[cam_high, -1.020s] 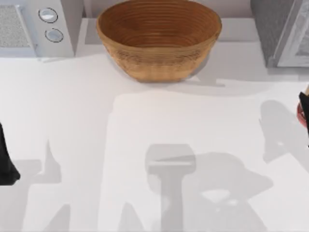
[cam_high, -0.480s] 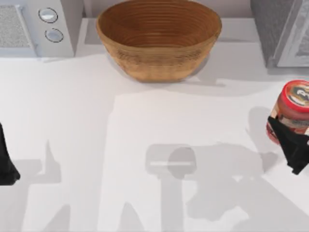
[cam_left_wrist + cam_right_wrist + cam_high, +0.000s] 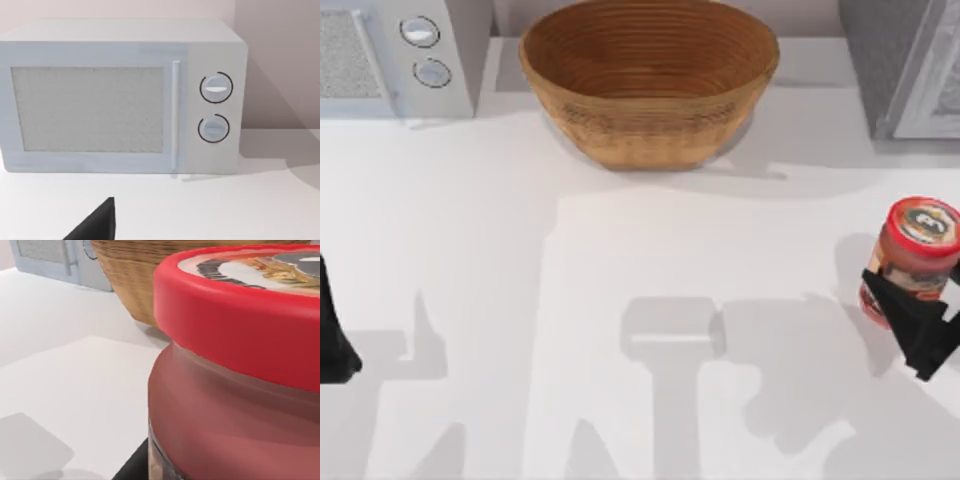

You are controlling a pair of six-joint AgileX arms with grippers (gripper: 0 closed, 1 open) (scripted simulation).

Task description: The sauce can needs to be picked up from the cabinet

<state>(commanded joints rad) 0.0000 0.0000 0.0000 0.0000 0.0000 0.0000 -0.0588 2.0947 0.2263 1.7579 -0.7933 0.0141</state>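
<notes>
The right end effector is clamping the sauce can around its lower body, its dark fingers pressing the sides just below the label, probably so the red lid stays clear and the can rides upright. The can is sitting directly in its grip, apparently held above the desk, with the cabinet well beyond it and the woven bowl farther off to its side. The left end effector is idling at the desk's left edge; I cannot tell its finger state.
</notes>
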